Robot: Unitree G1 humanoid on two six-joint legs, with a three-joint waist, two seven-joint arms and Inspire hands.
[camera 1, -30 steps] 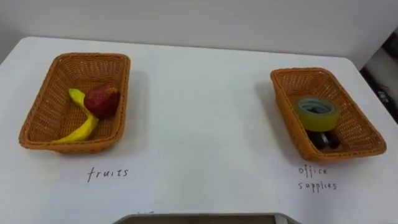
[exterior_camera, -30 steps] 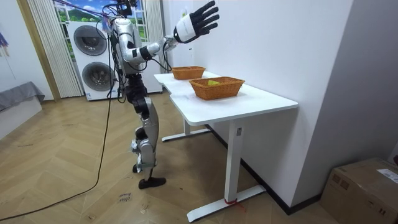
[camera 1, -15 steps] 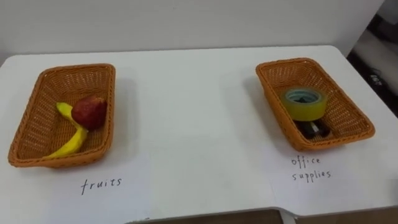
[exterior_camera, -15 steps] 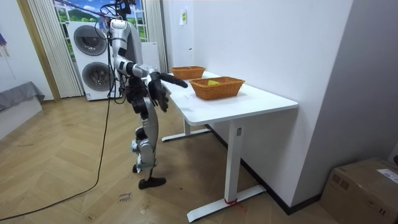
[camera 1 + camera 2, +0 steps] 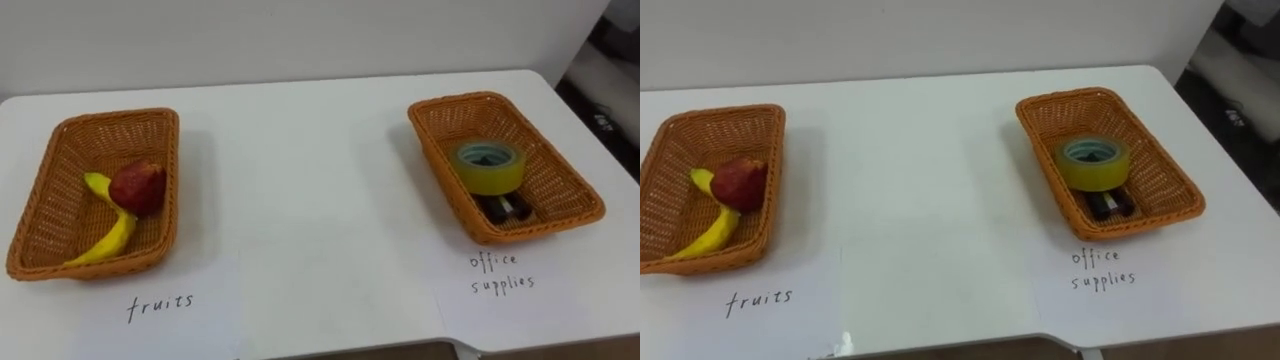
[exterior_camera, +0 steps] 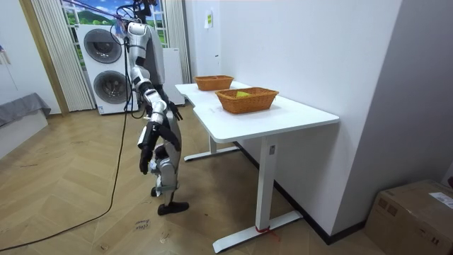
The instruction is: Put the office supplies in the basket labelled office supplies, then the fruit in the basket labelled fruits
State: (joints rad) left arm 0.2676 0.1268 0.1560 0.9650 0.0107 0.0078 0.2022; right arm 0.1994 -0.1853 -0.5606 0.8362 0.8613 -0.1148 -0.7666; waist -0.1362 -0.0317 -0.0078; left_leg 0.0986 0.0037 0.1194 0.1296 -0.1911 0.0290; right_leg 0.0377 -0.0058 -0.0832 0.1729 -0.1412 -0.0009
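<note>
Two baskets [image 5: 120, 114] [image 5: 470, 99], two paper labels [image 5: 160, 303] [image 5: 502, 272], one banana [image 5: 110, 240], one apple [image 5: 138, 187], one tape roll [image 5: 490, 181], one dark object [image 5: 505, 208].

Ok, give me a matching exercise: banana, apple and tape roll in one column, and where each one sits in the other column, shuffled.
Things:
1. banana
2. apple
3. tape roll

Places:
A. in the right basket, over a small dark item
B. in the left basket, resting on another fruit
C. on the left basket's floor, partly under another fruit

Pairs: 1-C, 2-B, 3-A
</note>
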